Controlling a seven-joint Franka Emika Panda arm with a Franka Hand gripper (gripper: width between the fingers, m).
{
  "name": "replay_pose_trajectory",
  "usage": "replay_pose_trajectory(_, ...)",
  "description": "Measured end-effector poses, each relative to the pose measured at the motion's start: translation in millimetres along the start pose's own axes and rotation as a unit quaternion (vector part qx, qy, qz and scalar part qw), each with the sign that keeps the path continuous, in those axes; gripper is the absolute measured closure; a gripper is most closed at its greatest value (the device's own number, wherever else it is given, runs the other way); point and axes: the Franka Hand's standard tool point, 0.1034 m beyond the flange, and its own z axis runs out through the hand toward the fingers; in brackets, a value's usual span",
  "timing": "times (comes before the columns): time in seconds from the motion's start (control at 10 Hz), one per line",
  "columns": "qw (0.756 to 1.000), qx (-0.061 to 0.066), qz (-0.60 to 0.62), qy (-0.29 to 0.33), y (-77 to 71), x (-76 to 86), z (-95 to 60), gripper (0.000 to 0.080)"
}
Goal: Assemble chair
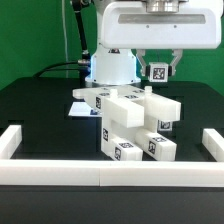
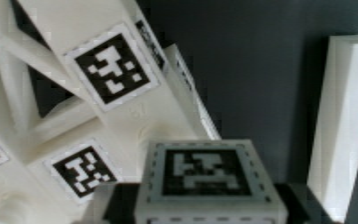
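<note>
overhead, the gripper (image 1: 158,69) hangs above the chair stack (image 1: 128,125), over its far upper edge toward the exterior view's right. its two dark fingers (image 1: 176,66) are closed on a small block (image 1: 157,73) with a black-and-white tag on its face. the block looks clear of the stack, with a little gap beneath it.

the chair stack sits in the middle of the black table (image 1: 40,110). it is several chunky white pieces joined and leaning together, with a flat slab across the top, thicker bars below and tags on many faces. a long white rail (image 1: 110,176) lies in front of the stack, right up against it, and a shorter rail lies off to each side (image 1: 20,142) (image 1: 208,145).

in the wrist view the small block (image 2: 197,172) has its tag turned to the camera and a dark finger pressed against each side. beyond it, the stack's slanted white bars (image 2: 69,90) carry two large tags. a white rail (image 2: 350,110) stands apart from the stack, with dark table between them.
</note>
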Motion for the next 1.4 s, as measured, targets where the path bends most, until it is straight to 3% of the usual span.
replay_pose_trajectory(0.6,1.0,-0.008,-0.013,-0.001,11.8,-5.1,10.3,0.0528)
replay_pose_trajectory(1.4,1.0,-0.015,-0.012,0.0,16.5,-2.5,17.8,0.0528)
